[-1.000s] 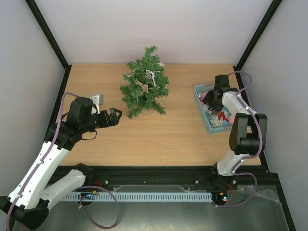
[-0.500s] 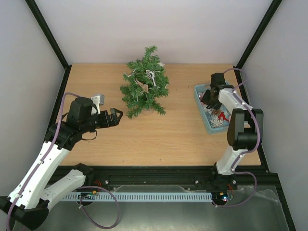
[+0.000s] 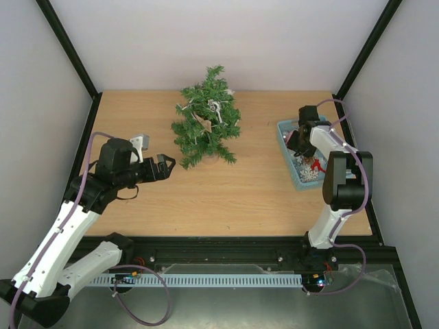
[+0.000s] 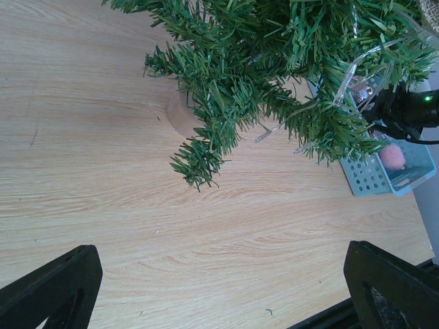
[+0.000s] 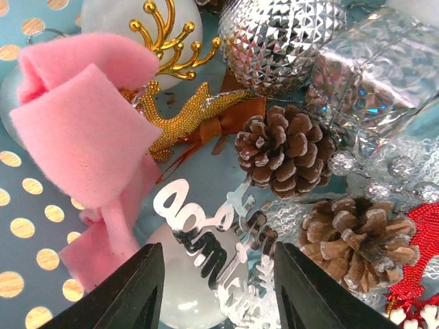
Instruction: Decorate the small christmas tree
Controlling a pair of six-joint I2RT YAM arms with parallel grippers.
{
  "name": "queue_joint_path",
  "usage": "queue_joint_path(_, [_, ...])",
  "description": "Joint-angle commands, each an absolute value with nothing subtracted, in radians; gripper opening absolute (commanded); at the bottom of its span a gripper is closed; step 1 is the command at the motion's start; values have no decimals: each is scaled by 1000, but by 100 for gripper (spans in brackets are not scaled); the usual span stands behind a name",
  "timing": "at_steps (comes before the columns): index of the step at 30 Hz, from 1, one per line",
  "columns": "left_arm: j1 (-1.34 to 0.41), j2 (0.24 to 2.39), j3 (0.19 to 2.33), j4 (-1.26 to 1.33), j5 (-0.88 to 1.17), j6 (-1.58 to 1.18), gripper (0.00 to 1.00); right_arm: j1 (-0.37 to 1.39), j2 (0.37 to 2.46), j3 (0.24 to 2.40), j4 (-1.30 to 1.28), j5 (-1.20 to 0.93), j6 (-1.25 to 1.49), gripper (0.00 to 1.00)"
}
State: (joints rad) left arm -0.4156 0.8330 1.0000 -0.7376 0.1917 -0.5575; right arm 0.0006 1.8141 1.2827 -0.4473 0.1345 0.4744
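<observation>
Right wrist view: right jaws apart, low over the basket's contents; both fingers [image 5: 134,288] sit at the bottom edge of frame.
Gap: a mirrored script ornament [image 5: 206,233] lies between the fingers; can't tell if either one touches it.
Left of gap: pink felt bow [image 5: 82,137] on a blue, gold-dotted surface [image 5: 27,205].
Beyond gap: pinecone [image 5: 285,151] just past the script ornament, second pinecone [image 5: 360,240] to its right.
Further out: gold glitter reindeer [image 5: 178,116] beside the bow, faceted silver bauble [image 5: 281,34] at the top, silver box [image 5: 384,68] top right, red piece [image 5: 418,233] at the right edge.
Basket: light blue [image 3: 287,152], on the worktop [image 3: 254,199] at its right side; in the top view the right jaws are down inside its far half.
Left jaws: wide apart, nothing between them; fingers [image 4: 51,288] show in both bottom corners of the left wrist view.
Left jaws position: above bare worktop on the left side, pointing toward the tree; near its lowest branch tips, not touching.
Tree: [image 3: 206,127] upright on the worktop, far centre, well apart from the basket and left of it.
Tree base: round, brownish [image 4: 180,113], half hidden under the low branches.
Tree detail: clear string [image 4: 350,68] threaded through the branches; pale ornaments [image 3: 216,106] in the upper part, too small to identify.
Left wrist extra: basket corner [image 4: 384,175] visible past the tree [image 4: 274,68], with something pink in it.
</observation>
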Motion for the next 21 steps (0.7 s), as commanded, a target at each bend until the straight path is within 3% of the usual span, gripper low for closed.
queue_joint_path(1, [-410, 835, 992, -713, 212, -553, 99, 6, 1825, 1300, -502, 159, 464, 44])
queue_joint_path(9, [-409, 833, 996, -716, 223, -551, 100, 5, 1820, 1286, -513, 203, 456, 31])
queue_joint_path(21, [-408, 811, 1016, -748, 223, -548, 99, 5, 1759, 1280, -529, 211, 469, 4])
